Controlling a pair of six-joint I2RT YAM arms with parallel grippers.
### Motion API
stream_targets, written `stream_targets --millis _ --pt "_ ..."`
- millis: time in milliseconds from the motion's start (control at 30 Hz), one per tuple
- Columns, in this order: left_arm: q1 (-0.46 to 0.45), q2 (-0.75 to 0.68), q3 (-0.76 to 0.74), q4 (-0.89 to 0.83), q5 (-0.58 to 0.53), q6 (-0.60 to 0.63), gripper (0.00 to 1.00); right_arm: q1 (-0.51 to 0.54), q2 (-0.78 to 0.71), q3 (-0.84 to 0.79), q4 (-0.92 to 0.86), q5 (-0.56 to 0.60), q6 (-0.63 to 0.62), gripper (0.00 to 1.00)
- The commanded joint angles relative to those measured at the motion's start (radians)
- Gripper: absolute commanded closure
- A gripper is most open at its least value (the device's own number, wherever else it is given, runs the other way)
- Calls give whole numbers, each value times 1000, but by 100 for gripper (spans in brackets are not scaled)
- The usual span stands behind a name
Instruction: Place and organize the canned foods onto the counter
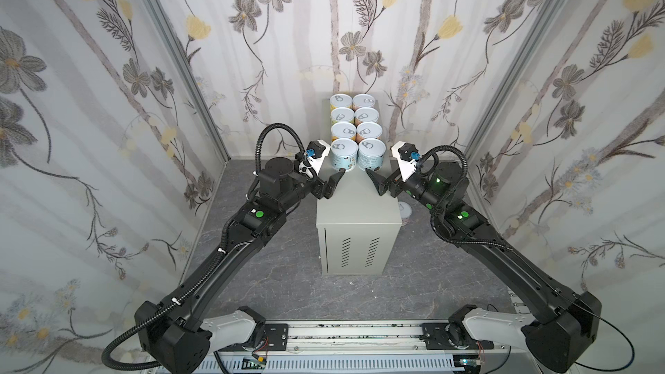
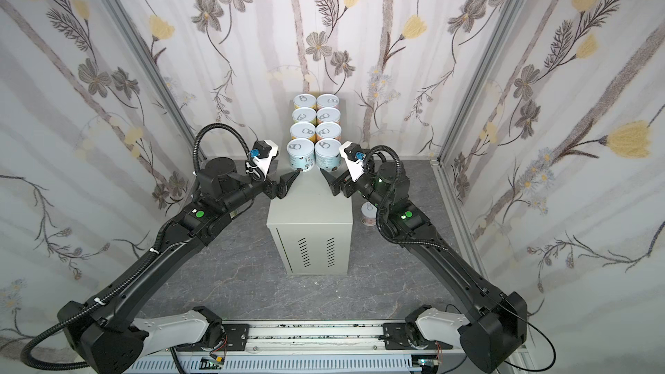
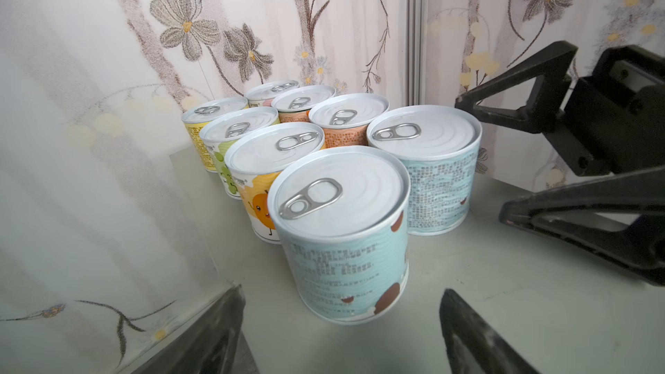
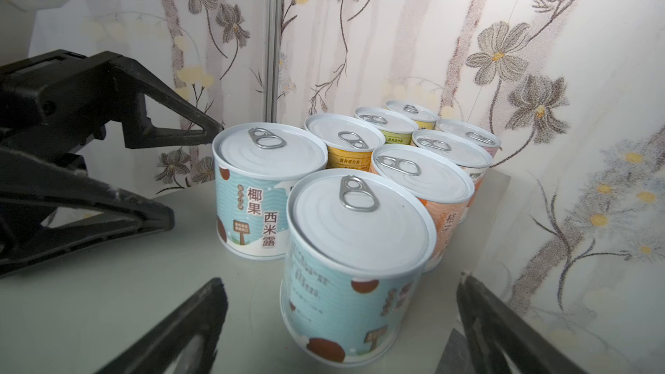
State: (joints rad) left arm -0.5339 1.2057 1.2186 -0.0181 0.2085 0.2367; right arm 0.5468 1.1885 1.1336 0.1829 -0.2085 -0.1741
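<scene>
Several canned foods stand in two columns on the back half of the counter (image 1: 356,217) (image 2: 309,217). The two nearest cans are light blue (image 1: 344,155) (image 1: 371,157). My left gripper (image 1: 334,183) (image 3: 342,289) is open just in front of the left light blue can (image 3: 342,232), with a gap on each side of it. My right gripper (image 1: 374,182) (image 4: 340,278) is open in the same way around the right light blue can (image 4: 352,275). Neither gripper touches a can. One more can (image 1: 405,210) (image 2: 369,214) stands on the floor to the right of the counter, partly hidden by my right arm.
Flowered walls close in the back and both sides. The cans behind the blue ones have orange (image 3: 345,131), green (image 3: 223,160) and yellow (image 3: 198,134) labels. The front half of the counter top (image 1: 354,192) lies between the two grippers. Dark marbled floor (image 1: 280,282) surrounds the counter.
</scene>
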Motion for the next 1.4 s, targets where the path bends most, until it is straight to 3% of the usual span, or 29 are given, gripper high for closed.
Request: stream_targets --millis 0,200,433,567,700,1033,1367 --pt "15 -27 -20 54 -10 1 11 -9 -64 -25 7 70 -3 0" --pt "70 -67 -55 107 16 -4 5 -71 -151 -68 -50 195 3 0" --pt "150 -111 -59 84 6 33 1 -228 -186 -143 -123 284 82 0" --pt "190 -133 -67 72 -7 41 0 -341 -163 -182 -174 242 207 0" --pt "221 -149 -87 76 -17 42 0 -441 -90 -206 -234 108 342 0" --pt "302 -146 -160 131 -16 5 0 -452 134 -264 -245 -57 469 0" --pt "339 45 -20 330 -227 -105 0 -448 155 -261 -170 -63 488 0"
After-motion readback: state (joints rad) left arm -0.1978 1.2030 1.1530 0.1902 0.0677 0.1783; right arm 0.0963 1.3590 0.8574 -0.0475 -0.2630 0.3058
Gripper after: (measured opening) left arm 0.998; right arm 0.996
